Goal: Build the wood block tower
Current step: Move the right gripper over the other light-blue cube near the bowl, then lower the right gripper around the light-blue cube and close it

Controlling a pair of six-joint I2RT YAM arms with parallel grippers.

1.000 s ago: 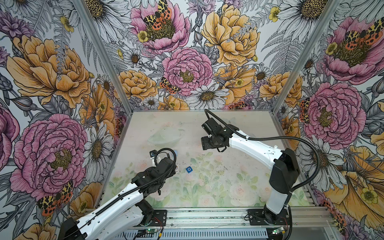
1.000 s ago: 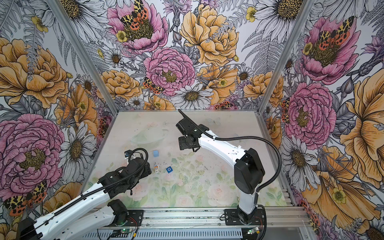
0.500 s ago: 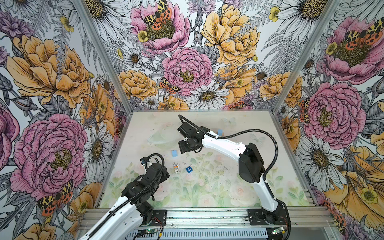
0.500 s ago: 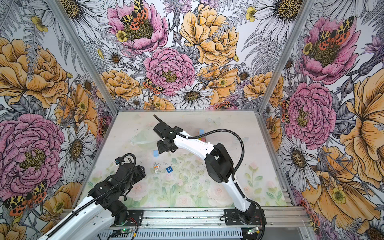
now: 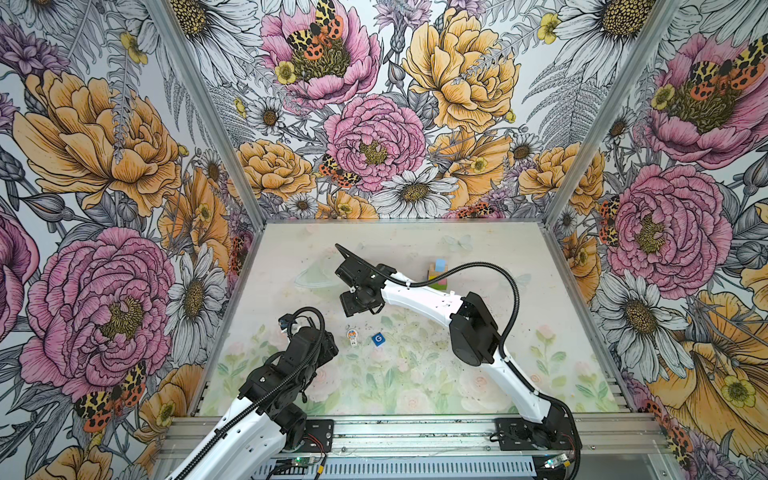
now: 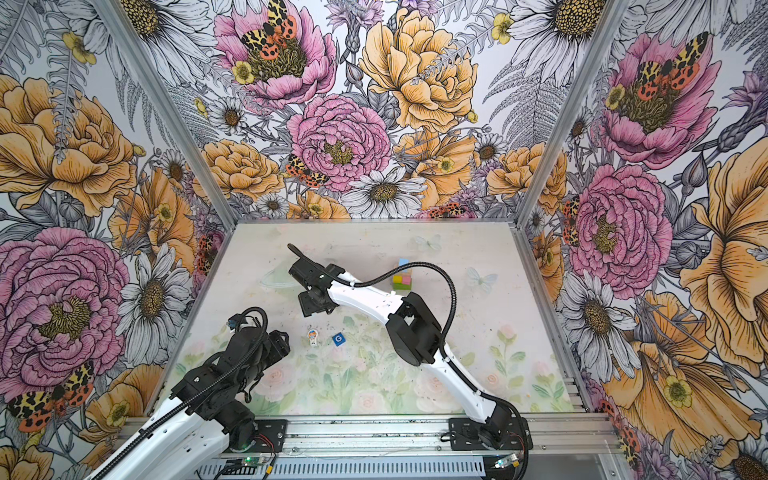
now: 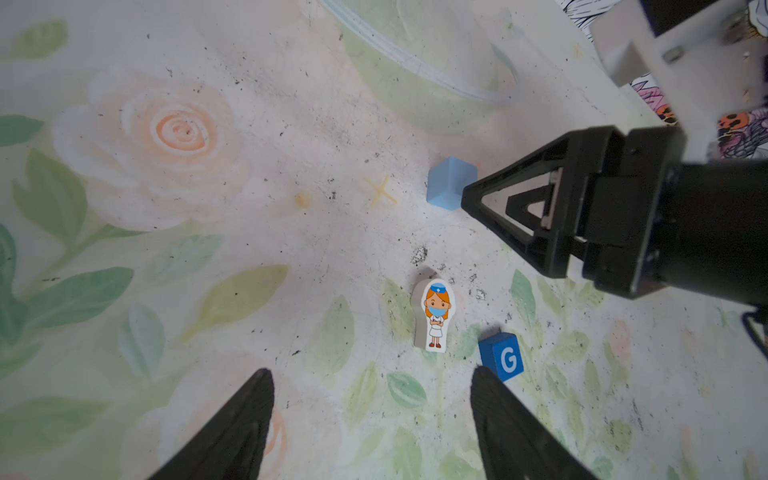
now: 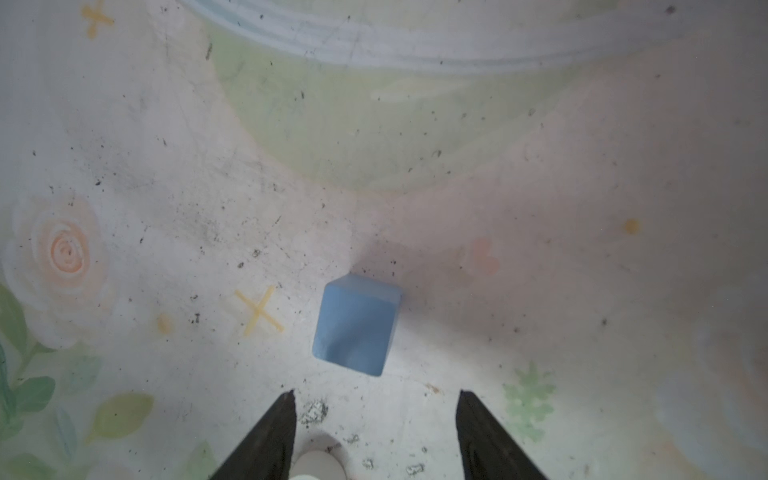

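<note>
Over the middle of the desk [image 5: 540, 299], the right gripper [image 8: 376, 395] hangs low with its jaws apart and nothing between them. Just ahead of its fingertips a loose light blue cube [image 8: 355, 326] rests on the desk, turned a little askew to the line of the jaws. In both top views the gripper body hides it. The left gripper [image 7: 372, 374] hovers nearby, also spread wide and empty. The toy figure [image 7: 434, 316] lies flat on its back just beyond its tips, with a dark blue cube marked G [image 7: 500, 357] beside it. Well apart, toward the far right of the desk, stands the partly built tower [image 5: 437, 274]: green, pink and yellow blocks with another light blue cube on top.

The step in hand looks like a reach for the loose cube. Because the cube sits skewed, the closing jaws may meet its corners rather than its flat faces. It could then twist, skid away, or be held crooked and sit badly on the stack. The two grippers are also close together, and a low sweep could knock the figure. At the tower, a heavy touch could topple what is built.
</note>
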